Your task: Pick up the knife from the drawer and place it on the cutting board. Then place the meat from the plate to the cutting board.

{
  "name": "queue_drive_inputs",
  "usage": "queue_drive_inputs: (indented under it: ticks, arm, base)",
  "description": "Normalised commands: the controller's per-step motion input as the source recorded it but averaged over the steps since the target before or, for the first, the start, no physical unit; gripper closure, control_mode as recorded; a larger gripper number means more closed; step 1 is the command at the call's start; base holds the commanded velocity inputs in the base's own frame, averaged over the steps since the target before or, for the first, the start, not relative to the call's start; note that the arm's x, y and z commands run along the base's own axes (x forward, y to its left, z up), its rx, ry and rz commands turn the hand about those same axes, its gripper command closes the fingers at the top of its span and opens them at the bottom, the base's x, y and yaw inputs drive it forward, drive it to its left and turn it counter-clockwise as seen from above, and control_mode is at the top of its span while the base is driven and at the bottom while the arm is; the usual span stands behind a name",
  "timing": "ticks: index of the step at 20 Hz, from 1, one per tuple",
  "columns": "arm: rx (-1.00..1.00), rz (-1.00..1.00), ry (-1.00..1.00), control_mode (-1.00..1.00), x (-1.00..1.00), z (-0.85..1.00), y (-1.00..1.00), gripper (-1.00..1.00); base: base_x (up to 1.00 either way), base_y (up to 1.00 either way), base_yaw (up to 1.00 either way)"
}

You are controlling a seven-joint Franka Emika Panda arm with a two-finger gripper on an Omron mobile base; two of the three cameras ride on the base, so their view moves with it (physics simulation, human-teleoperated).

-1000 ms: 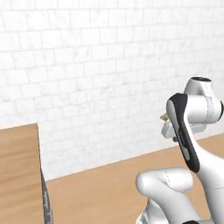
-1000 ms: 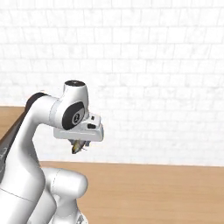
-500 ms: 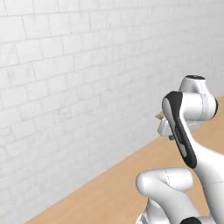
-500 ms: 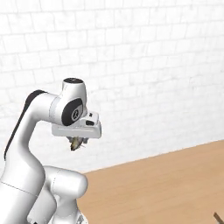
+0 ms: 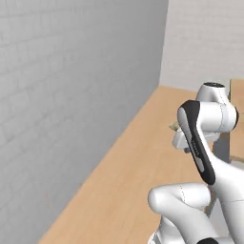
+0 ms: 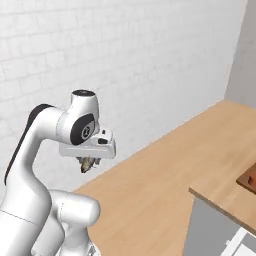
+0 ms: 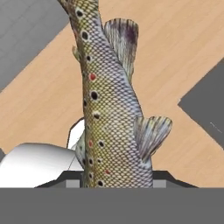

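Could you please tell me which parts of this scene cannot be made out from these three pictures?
- Fish: hand view, tail end cut off by the top edge; a small speck under the hand in the right base view.
- Pincer fingertips: hand view, hidden behind the fish.
- Cutting board: right base view, a corner shows; the rest is cut off by the right edge.

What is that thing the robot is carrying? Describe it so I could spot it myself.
Find the white arm in front of the white brick wall, above the wood floor. Follow it to the claw hanging under its end. Clamped there is a fish: olive scaly skin, dark and red spots and fanned fins, the one patterned thing among plain surfaces.
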Motion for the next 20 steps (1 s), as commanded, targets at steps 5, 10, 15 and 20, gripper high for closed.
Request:
queue_drive_inputs:
  ticks: [5,10,15,20]
  arm:
    - [0.0,0.0,0.0,1.0,0.0,0.0,0.0,1.0]
    - [0.0,0.0,0.0,1.0,0.0,0.0,0.0,1.0]
    - [0.0,0.0,0.0,1.0,0.0,0.0,0.0,1.0]
    - [0.0,0.0,0.0,1.0,0.0,0.0,0.0,1.0]
  base:
    - [0.4,0.0,-0.7]
    - [0.44,0.0,-0.68]
    - [0.44,0.0,-0.7]
    - [0.25,0.09,-0.68]
